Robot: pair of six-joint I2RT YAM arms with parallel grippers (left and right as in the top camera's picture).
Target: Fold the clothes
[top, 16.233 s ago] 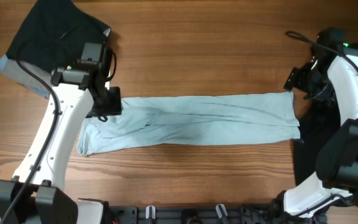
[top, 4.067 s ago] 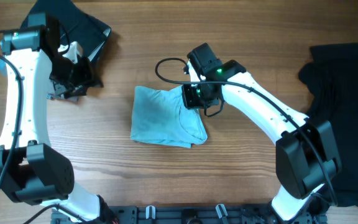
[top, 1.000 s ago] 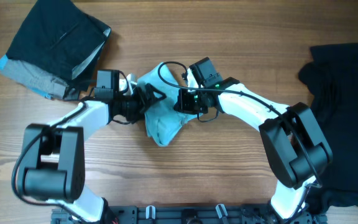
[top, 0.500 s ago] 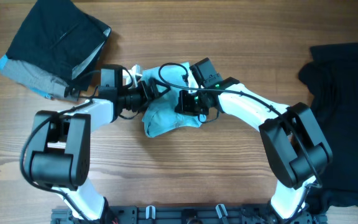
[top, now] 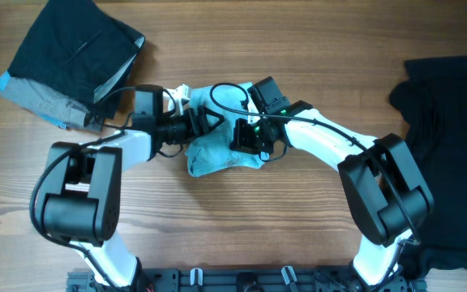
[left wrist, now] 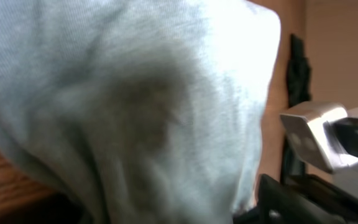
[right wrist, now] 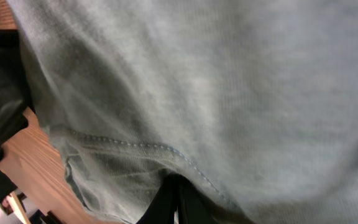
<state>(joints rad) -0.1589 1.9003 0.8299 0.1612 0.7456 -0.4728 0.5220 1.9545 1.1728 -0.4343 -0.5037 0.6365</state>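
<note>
- You have the aqua T-shirt [top: 216,154] bunched into a lump at the middle of the table [top: 298,235], with both arms reaching in on it.
- The left gripper [top: 199,124] sits at the lump's upper left edge, touching the cloth. The right gripper [top: 242,139] presses on its upper right side.
- Left wrist view: the T-shirt [left wrist: 135,106] fills nearly the whole frame, right up against the lens. Dark fingers show at the bottom edge, standing apart.
- Right wrist view: the T-shirt [right wrist: 229,81] drapes across the frame with a stitched hem running through it. Two dark fingertips show at the bottom edge, closed together. You cannot tell whether they grip.
- The folded black garment [top: 75,45] lies on a grey garment [top: 35,96] at the far left corner, well apart.
- A black heap [top: 444,105] lies along the right edge.
</note>
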